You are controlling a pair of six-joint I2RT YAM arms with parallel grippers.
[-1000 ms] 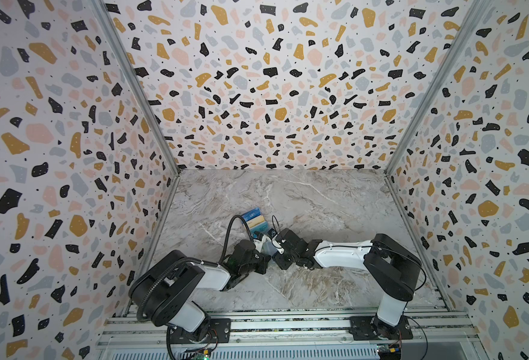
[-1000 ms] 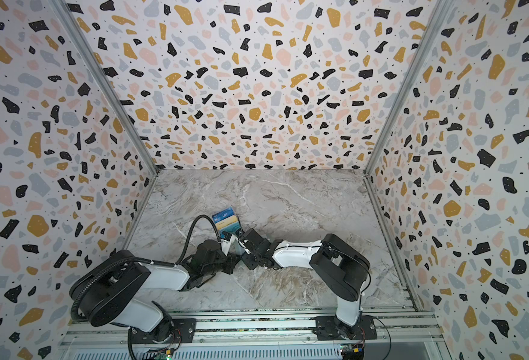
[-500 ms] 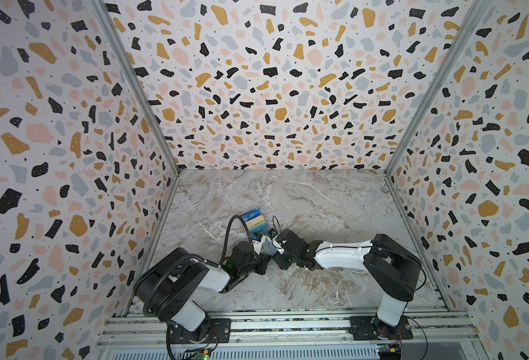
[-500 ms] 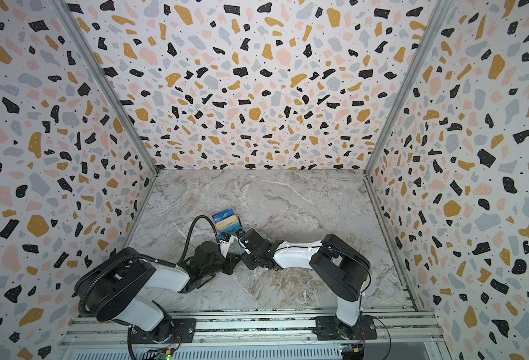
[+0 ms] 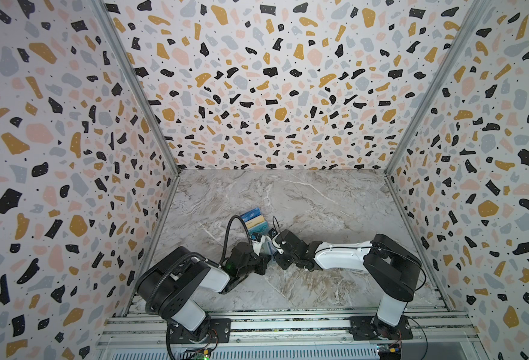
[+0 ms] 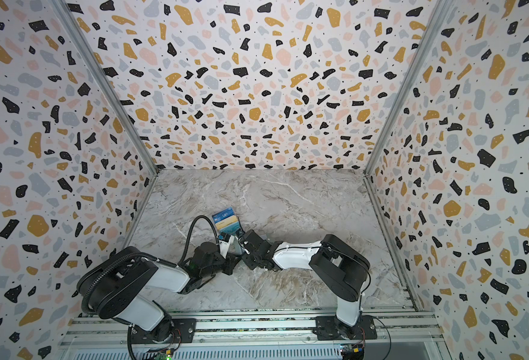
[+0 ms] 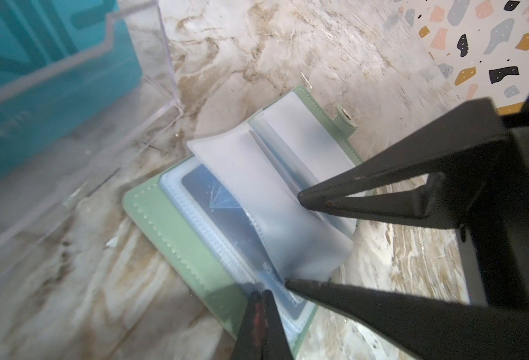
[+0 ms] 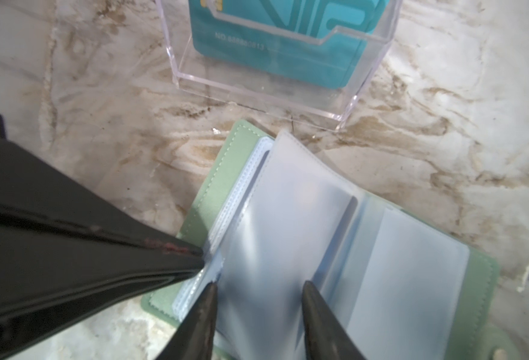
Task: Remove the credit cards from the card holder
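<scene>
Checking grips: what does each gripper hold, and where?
Left gripper pinches the card holder at the edge of its clear sleeves; right gripper holds nothing, jaws open.

Terrazzo-patterned walls (image 5: 257, 78) on three sides, grey marble-look floor (image 5: 319, 202), aluminium rail (image 5: 288, 324) at front

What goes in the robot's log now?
left claw shut at card holder edge | right claw open over clear sleeve | dark blue card inside
</scene>
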